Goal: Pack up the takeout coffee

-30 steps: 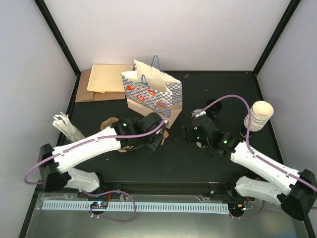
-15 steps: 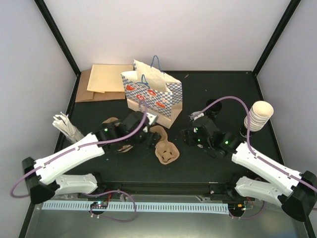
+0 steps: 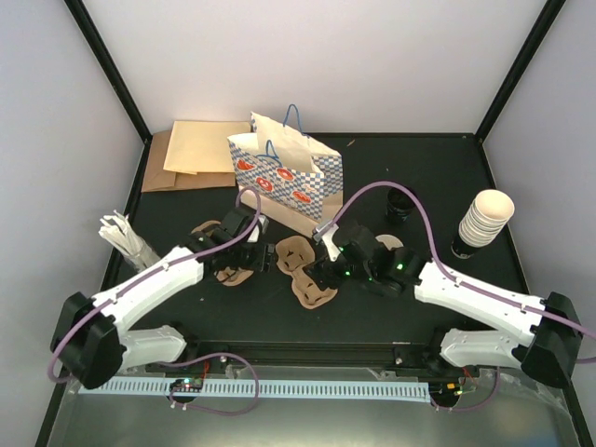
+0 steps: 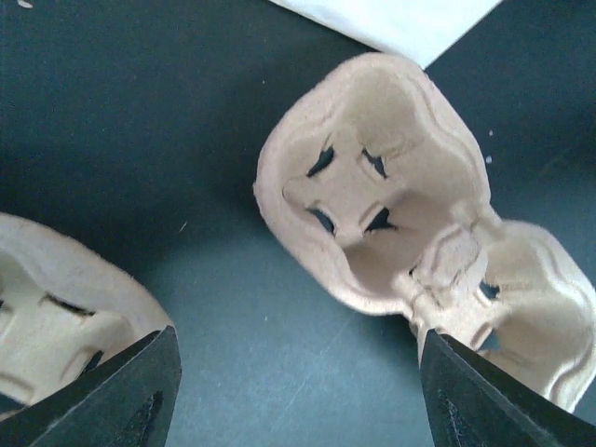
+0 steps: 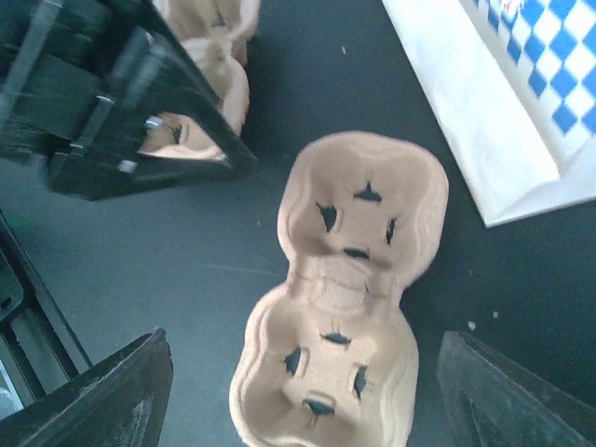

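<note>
Left gripper (image 3: pixel 258 250): jaws wide, nothing between them. It sits just left of a loose pulp carrier (image 3: pixel 304 270), which lies flat with its hollows up near the middle of the tabletop (image 3: pixel 372 168), just in front of the checked bag (image 3: pixel 284 182). In the left wrist view the carrier (image 4: pixel 391 214) lies in the upper right of the frame, and a second carrier (image 4: pixel 56 317) lies beside the lower left finger.

Right gripper (image 3: pixel 321 268): jaws wide, holding nothing. It points down over the right side of the loose carrier. In its wrist view the carrier (image 5: pixel 349 279) lies between the two fingers, and they do not touch it.

Cup (image 3: pixel 389 243): only a cream edge shows, right of centre, mostly hidden behind the right arm. Second cup: black, on the tabletop behind the first, between the bag and the stack of cups (image 3: pixel 484 219) near the right edge.

Brown paper (image 3: pixel 200 149) lies in the back left corner. White sticks (image 3: pixel 126 237) lie by the left edge.
</note>
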